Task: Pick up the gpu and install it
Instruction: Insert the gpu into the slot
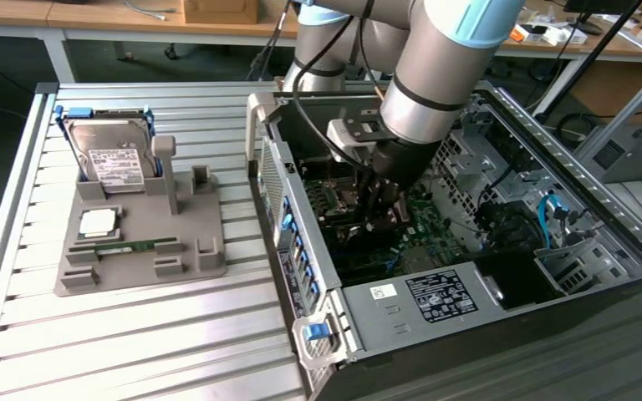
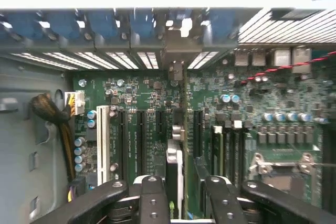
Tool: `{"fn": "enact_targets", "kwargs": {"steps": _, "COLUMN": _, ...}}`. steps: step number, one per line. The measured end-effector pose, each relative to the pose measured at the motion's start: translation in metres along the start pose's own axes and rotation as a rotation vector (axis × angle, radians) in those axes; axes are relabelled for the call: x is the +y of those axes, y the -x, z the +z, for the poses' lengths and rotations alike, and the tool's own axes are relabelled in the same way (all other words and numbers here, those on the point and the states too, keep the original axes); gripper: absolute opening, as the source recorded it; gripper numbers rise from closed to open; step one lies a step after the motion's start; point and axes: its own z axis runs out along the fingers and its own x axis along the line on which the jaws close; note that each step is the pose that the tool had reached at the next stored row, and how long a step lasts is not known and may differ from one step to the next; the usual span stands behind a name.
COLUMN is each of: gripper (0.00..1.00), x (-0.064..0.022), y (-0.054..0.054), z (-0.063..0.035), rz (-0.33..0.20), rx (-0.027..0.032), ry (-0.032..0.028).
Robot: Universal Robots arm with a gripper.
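End effector (image 2: pixel 181 195) sits deep inside the computer case (image 1: pixel 588 251), fingers parted on either side of the gpu (image 2: pixel 177 145). That card stands upright in a motherboard (image 2: pixel 252 98) slot.

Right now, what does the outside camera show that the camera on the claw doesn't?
Exterior view alone: the hard drive standing in a grey holder on the slatted table, and the robot arm. Wrist view alone: the white slot and black slots up close, with the gpu edge-on between the claw fingers. Both: the open computer case and its green motherboard.
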Motion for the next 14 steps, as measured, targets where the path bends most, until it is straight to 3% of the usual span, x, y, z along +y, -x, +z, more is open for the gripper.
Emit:
{"fn": "enact_targets", "kwargs": {"steps": 2, "gripper": 0.33, "x": 0.0005, "y": 0.004, "z": -0.0104, "rz": 0.000, "rx": 0.0000, "ry": -0.0001}}
{"fn": "enact_targets", "kwargs": {"steps": 4, "gripper": 0.20, "x": 0.0008, "y": 0.006, "z": -0.0174, "rz": 0.000, "rx": -0.0001, "ry": -0.0002}}
{"fn": "enact_targets", "kwargs": {"steps": 6, "gripper": 0.10, "x": 0.0006, "y": 0.007, "z": -0.0196, "rz": 0.000, "rx": -0.0001, "ry": -0.0002}}
{"fn": "enact_targets", "kwargs": {"steps": 7, "gripper": 0.10, "x": -0.0017, "y": 0.007, "z": -0.0196, "rz": 0.000, "rx": -0.0002, "ry": 0.0007}}
{"fn": "enact_targets", "kwargs": {"steps": 14, "gripper": 0.10, "x": -0.0354, "y": 0.006, "z": -0.0205, "rz": 0.000, "rx": -0.0001, "ry": 0.0300}}
